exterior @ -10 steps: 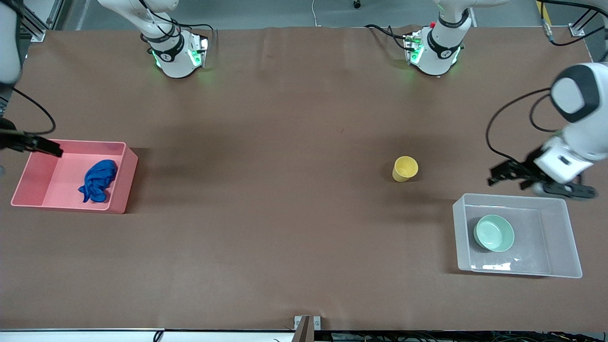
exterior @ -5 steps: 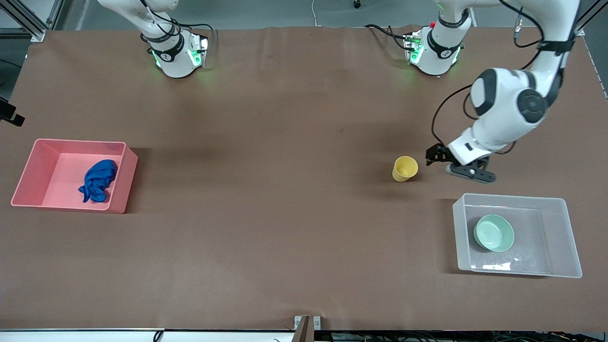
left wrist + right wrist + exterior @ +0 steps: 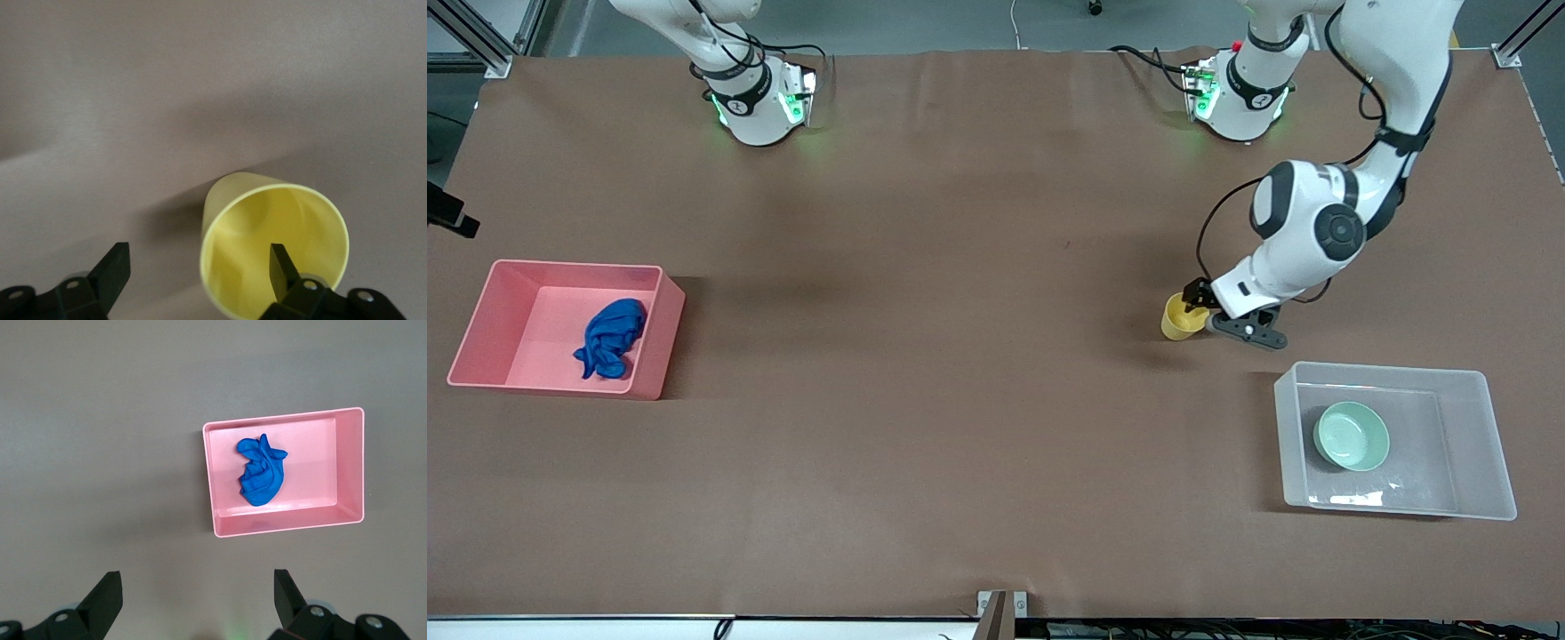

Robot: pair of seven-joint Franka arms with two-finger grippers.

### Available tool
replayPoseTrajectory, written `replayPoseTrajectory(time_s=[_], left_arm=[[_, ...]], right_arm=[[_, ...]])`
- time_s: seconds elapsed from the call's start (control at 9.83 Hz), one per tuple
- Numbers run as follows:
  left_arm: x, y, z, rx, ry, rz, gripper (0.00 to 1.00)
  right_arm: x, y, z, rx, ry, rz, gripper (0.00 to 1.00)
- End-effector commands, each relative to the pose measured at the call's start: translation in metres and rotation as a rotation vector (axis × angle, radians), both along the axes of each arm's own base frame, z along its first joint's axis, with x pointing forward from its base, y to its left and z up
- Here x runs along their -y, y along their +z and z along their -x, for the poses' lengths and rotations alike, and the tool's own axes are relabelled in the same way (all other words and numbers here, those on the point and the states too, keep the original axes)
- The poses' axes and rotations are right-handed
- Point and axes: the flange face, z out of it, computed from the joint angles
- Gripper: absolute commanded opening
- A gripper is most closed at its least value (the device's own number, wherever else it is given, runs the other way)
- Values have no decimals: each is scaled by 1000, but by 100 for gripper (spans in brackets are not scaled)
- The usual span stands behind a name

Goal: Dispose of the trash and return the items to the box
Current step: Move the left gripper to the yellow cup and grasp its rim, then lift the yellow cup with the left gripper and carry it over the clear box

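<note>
**A:** Looking at the yellow cup point(image 3: 1184, 317) first: small, plain plastic, upright on the brown table point(image 3: 960, 356), mouth open. The left gripper point(image 3: 1202, 313) is right at it, jaws spread wide, one finger point(image 3: 283, 268) dipped inside the rim, the other outside. Nothing gripped yet.

**B:** And the rest?

**A:** Mint-green bowl point(image 3: 1352, 436) sits in the clear tub point(image 3: 1480, 382), nearer the front camera than the cup. Wrinkly blue rag point(image 3: 611, 338) lies in the pink bin point(image 3: 654, 356) at the right arm's end.

**B:** Right gripper?

**A:** Right gripper point(image 3: 197, 590) waits high over the table beside the bin, jaws wide, empty. Front view cuts it off. The cup's base is hidden in the left wrist view.
</note>
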Motion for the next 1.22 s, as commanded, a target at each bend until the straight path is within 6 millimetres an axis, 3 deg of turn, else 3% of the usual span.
replayPoseTrajectory(time_s=[0.0, 0.1, 0.31, 0.51, 0.61, 0.92, 1.12], left_arm=[[4, -29, 5, -22, -12, -10, 11], [4, -29, 5, -24, -11, -10, 0], [4, -19, 3, -12, -12, -9, 0], [-1, 7, -1, -16, -23, -13, 0], [-6, 27, -10, -24, -26, -15, 0], [-58, 100, -77, -25, 56, -17, 0], [-111, 120, -126, 55, 116, -32, 1]], right_arm=[[-2, 0, 4, -5, 18, -7, 100], [-3, 0, 7, -2, 32, -7, 100], [-5, -2, 11, 1, 41, -3, 100], [-11, -8, 21, 45, 83, 33, 100], [-10, 7, 19, 76, 96, 41, 100], [-9, 17, 14, 52, 91, 37, 100], [-13, 16, 17, 28, 99, 32, 100]])
